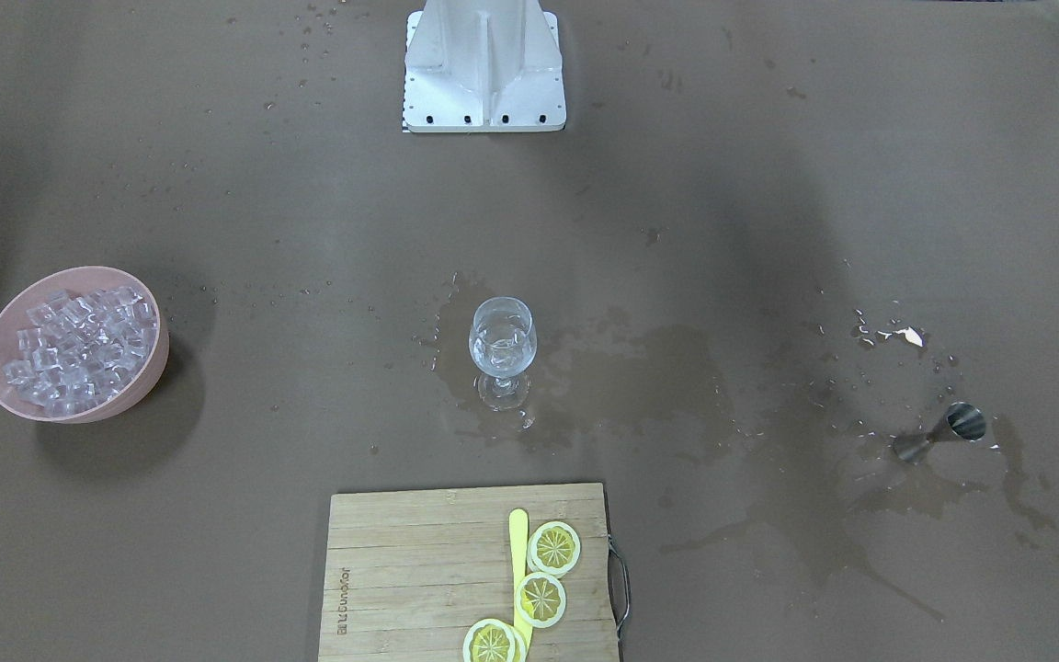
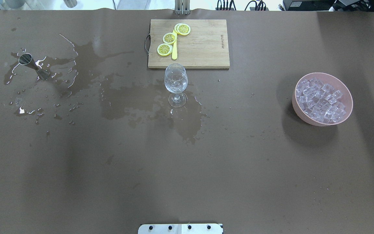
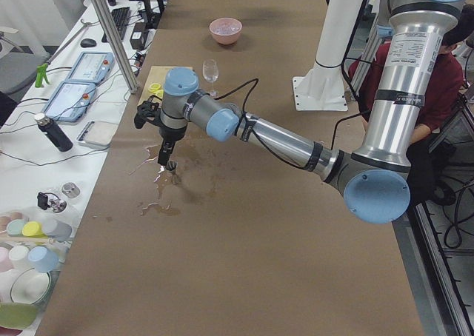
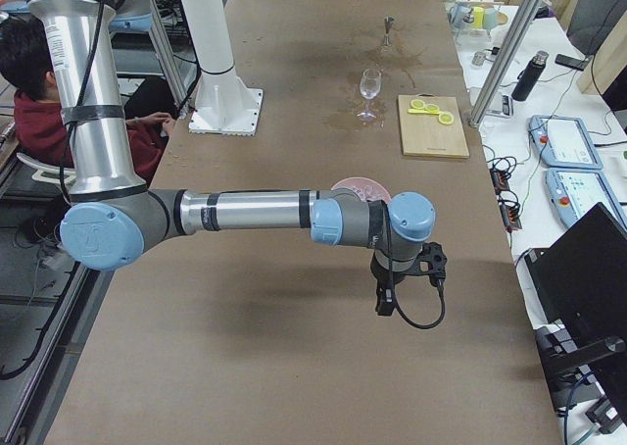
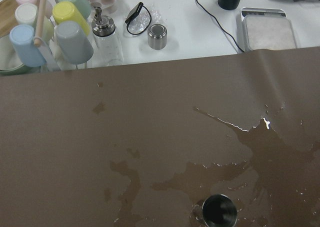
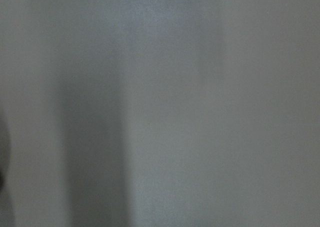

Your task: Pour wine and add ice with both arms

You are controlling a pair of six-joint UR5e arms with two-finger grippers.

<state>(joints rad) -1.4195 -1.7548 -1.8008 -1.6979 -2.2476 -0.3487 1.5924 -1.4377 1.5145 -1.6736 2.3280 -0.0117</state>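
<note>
your left gripper (image 3: 169, 158) hangs near the small steel hourglass jigger (image 2: 33, 66); jaws open. the clear stemmed wine glass (image 2: 175, 83) is likely fragile: take its stem. the small glassy ice cubes (image 2: 322, 100) heaped in the pink round bowl (image 2: 300, 112) look slippery, apart from your right gripper (image 4: 385, 303), jaws unreadable.

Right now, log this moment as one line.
ice in pink bowl | glass upright in spill | jigger in puddle | left pincer: open, right pincer: state unclear

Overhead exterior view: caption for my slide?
Stemmed glass upright amid spilled liquid; jigger left, ice in bowl right, lemon slices on board.
</note>
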